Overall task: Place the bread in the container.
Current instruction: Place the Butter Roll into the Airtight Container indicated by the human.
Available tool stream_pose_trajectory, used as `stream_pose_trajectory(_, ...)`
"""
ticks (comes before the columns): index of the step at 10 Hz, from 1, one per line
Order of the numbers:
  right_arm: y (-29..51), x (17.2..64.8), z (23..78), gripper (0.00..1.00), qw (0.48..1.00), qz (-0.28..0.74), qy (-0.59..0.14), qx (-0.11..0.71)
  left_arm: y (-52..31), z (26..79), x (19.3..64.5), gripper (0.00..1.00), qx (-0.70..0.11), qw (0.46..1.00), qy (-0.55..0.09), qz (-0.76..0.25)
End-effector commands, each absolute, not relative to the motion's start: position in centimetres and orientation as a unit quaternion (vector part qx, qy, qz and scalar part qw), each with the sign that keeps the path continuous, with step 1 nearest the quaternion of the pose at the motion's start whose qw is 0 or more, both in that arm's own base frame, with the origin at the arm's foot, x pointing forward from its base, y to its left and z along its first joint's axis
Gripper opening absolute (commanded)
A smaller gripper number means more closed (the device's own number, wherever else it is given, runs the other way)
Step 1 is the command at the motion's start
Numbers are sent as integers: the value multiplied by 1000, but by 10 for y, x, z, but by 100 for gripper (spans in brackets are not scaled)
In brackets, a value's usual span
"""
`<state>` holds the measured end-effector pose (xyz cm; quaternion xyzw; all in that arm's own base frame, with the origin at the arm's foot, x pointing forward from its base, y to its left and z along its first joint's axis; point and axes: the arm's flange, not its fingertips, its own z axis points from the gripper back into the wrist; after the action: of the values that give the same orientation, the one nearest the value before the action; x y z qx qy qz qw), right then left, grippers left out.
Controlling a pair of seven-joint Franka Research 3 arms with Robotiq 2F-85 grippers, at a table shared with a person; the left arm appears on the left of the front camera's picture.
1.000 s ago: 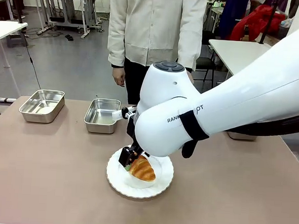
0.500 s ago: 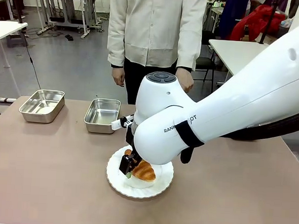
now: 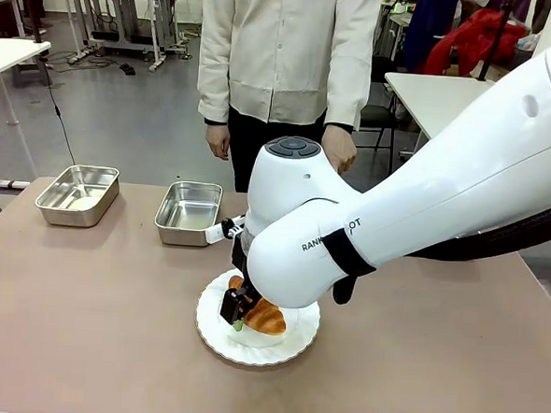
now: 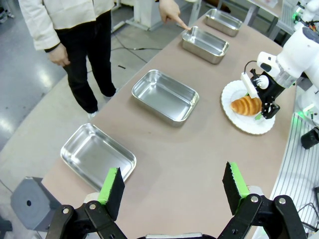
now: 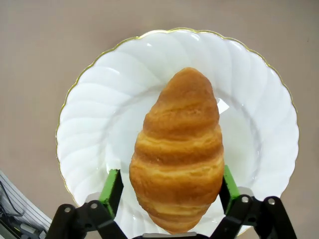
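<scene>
The golden-brown croissant (image 5: 177,149) lies on a round white plate (image 5: 99,99) in the right wrist view. My right gripper (image 5: 169,185) is down over it, open, with one green pad on each side of its wide end and a thin gap on the left. From the front, the right gripper (image 3: 236,309) sits at the croissant (image 3: 267,318) on the plate (image 3: 295,343). Several steel trays line the far edge. A person's finger touches the rim of the third tray (image 4: 205,44). My left gripper (image 4: 172,186) hangs open high above the table, holding nothing.
Two trays (image 3: 78,194) (image 3: 188,212) stand at the back left in the front view. The left wrist view shows further trays (image 4: 98,154) (image 4: 165,94) (image 4: 223,21). The person (image 3: 285,48) stands at the far side. My bulky right arm (image 3: 426,197) spans the table's right half.
My right arm has come down, bringing the gripper lower over the croissant on the plate. The croissant and trays have not moved.
</scene>
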<state>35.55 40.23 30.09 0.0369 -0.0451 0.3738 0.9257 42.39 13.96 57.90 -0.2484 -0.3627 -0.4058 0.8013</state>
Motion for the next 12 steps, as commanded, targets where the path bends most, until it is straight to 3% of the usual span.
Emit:
stream_pose_trajectory(1, 414, 358, 300, 80, 931, 361, -53, 17, 139, 580, 423, 100, -252, 798, -366, -407)
stream_pose_trajectory(2, 415, 358, 300, 73, 931, 362, -55, 14, 139, 580, 423, 100, -252, 798, -366, -407)
stream_pose_trajectory(3, 414, 359, 300, 60, 931, 361, -56, 13, 139, 580, 423, 100, -252, 798, -366, -407)
stream_pose_trajectory(4, 413, 360, 304, 56, 938, 345, -39, 6, 139, 580, 423, 100, -252, 798, -366, -407)
stream_pose_trajectory(9, 404, 357, 304, 56, 928, 368, -45, 29, 139, 580, 423, 100, -252, 798, -366, -407)
stream_pose_trajectory(12, 387, 378, 378, 56, 949, 297, -99, 25, 139, 580, 423, 100, -252, 798, -366, -407)
